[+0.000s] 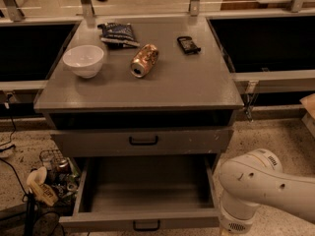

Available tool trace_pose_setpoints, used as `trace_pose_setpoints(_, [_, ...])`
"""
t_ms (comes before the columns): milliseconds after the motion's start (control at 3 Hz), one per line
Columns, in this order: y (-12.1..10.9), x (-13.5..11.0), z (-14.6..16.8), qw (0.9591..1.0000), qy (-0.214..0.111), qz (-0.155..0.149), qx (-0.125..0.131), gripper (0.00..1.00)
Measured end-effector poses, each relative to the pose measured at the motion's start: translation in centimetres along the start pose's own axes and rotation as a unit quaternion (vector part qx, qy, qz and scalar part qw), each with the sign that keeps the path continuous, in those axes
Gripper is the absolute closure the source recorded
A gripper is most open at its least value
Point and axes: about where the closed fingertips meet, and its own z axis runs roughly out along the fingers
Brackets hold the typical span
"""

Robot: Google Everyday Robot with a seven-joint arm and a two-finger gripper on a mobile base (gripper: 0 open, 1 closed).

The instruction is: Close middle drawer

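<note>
Gripper: out of view, below the lower right edge of the frame, past the wrist end of the white arm (pixel 256 193). Whether it is released or clenched cannot be told, and no contact with anything is visible.

Writing: the print on the arm's shell, the can and the bag is too blurred to read.

Middle drawer (pixel 98 223): left of the arm's wrist end, just beside it, at the foot of the grey cabinet (pixel 187 85). It is pulled out toward the camera with its open side up. The low front panel runs left to right, which is its long axis. The black bar handle (pixel 146 225) sits at the centre of the panel. The grey box is bare inside.

Upper drawer (pixel 197 141): above and left of the wrist, shut, with a taller front showing white specks and a black handle.

Cabinet top, farther up and left of the wrist:
- White bowl (pixel 83 60), upright, at the far left.
- Can (pixel 144 60), lying on its side, with its end facing the camera.
- Dark snack bag (pixel 118 33), lying flat at the back.
- Small black object (pixel 188 44), at the back right.

Floor, far left of the wrist: wire basket (pixel 51 159) among clutter and cables.
</note>
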Motion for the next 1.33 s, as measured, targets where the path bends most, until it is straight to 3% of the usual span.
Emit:
trace_pose_setpoints(333, [0.2,-0.1,0.6,1.0000,-0.003,0.001,-0.004,1.00])
trace_pose_setpoints(667, [1.3,-0.5,4.1,0.9993,-0.021,0.010,-0.029,1.00])
trace_pose_setpoints(1333, [2.4,-1.1,11.7,0.9959,-0.023,0.037,-0.080,1.00])
